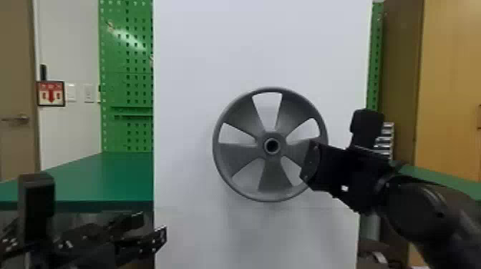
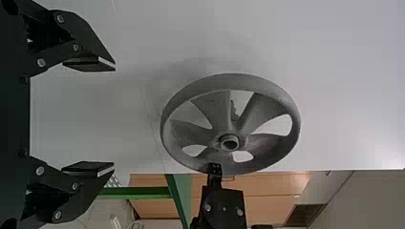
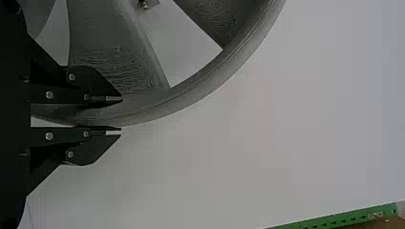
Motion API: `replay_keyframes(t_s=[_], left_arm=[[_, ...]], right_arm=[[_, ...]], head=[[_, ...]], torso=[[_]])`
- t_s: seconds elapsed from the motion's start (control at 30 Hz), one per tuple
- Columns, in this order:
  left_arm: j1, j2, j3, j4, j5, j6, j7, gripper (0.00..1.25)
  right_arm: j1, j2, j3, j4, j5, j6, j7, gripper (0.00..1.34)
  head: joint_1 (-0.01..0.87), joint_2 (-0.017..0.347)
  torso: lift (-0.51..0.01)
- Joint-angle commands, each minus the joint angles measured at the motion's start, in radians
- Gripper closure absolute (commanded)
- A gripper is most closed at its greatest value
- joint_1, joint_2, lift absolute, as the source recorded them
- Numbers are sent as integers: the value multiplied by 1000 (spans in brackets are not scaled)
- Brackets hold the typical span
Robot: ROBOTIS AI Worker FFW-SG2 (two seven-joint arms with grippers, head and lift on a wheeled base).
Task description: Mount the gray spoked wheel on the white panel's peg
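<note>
In the head view I have the gray spoked wheel (image 1: 239,152) upright in front of the white panel (image 1: 189,60), its hub facing me. My right gripper (image 1: 310,161) is on the wheel's rim, between three and four o'clock of the hub. My left gripper (image 1: 152,225) is at about eight o'clock from the wheel, well apart from it, with its jaws spread and nothing between them. The green table (image 1: 107,179) is out toward eight o'clock too, beyond that gripper.

On the left wrist view, my left gripper (image 2: 115,117) has its jaws wide apart around bare air. The wheel is beyond them, near the panel, with the right gripper at its rim.

From the right wrist view, I see my right gripper's jaws nearly together, clamped on the rim, one inside and one outside. Through an opening between spokes I can see a small metal fitting (image 3: 143,5).
</note>
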Motion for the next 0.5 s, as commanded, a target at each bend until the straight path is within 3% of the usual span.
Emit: replay_keyframes(t_s=[0.0,0.47], left_arm=[[2,0,3,0,0,0,0,504],[0,0,1,0,0,-2,0,504]], right_arm=[[2,0,4,2,0,-2,0,1325],[10,-2,-1,4,-1,-25,0,1323]], head=[[84,-8],[84,-8]], torso=[[-484],[-484]])
